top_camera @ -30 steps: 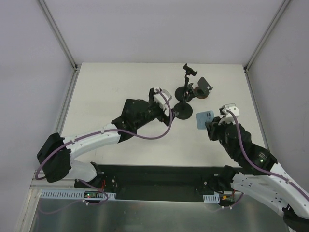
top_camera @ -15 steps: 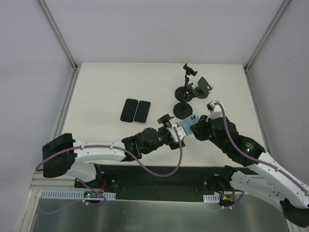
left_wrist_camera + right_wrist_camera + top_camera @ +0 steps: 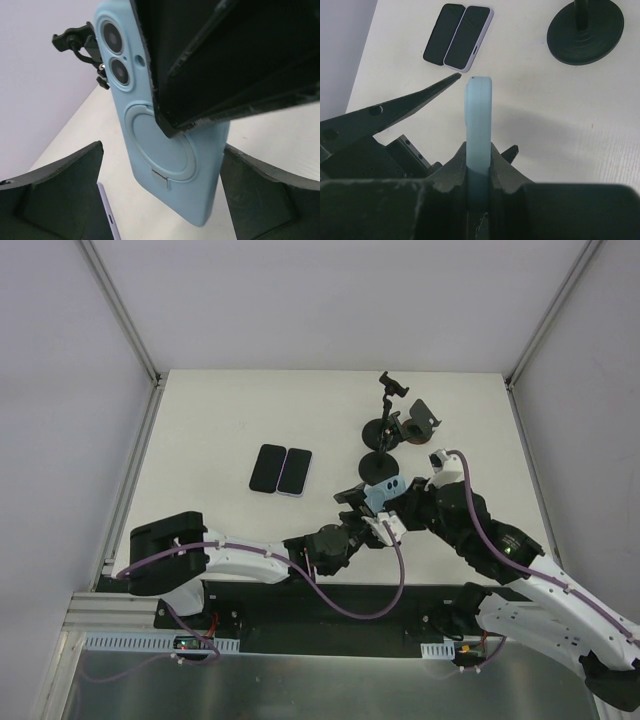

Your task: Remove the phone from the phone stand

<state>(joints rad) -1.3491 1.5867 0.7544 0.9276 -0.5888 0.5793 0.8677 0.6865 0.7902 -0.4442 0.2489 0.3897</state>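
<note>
From above, a cream tabletop (image 3: pixel 220 420) is shut in by plain grey walls (image 3: pixel 320 300), with metal posts (image 3: pixel 120 310) rising from the far corners. Black stands (image 3: pixel 383 430) cluster right of the middle, toward the far edge; one carries a clamp on a thin arm. Two other phones (image 3: pixel 281 470) lie flat and touching, side by side, left of the middle. The pale blue phone (image 3: pixel 384 490) is off the stands, held above the tabletop on their near side, right of the middle. The right hand (image 3: pixel 402 502) grips it. The left hand (image 3: pixel 368 508) sits just beside it on the left; its gap cannot be told from here.

In the left wrist view the phone (image 3: pixel 165 150) stands upright, its back with two lenses and a ring facing the camera. The left hand (image 3: pixel 161 165) is spread wide, its fingers (image 3: pixel 50 190) on either side of the phone and apart from it. A black finger (image 3: pixel 225 60) of the right hand covers the phone's upper right. A stand's clamp (image 3: pixel 75 40) shows behind, against the wall.

In the right wrist view the phone (image 3: pixel 479 115) is seen edge-on and upright. The right hand (image 3: pixel 479 160) is narrowed onto it, pinching its two faces. One pointed finger (image 3: pixel 395 112) of the left hand reaches in from the left, its tip near the phone's top but not touching. The two other phones (image 3: pixel 459 42) and a round stand base (image 3: pixel 585 30) rest on the tabletop (image 3: pixel 560 125).
</note>
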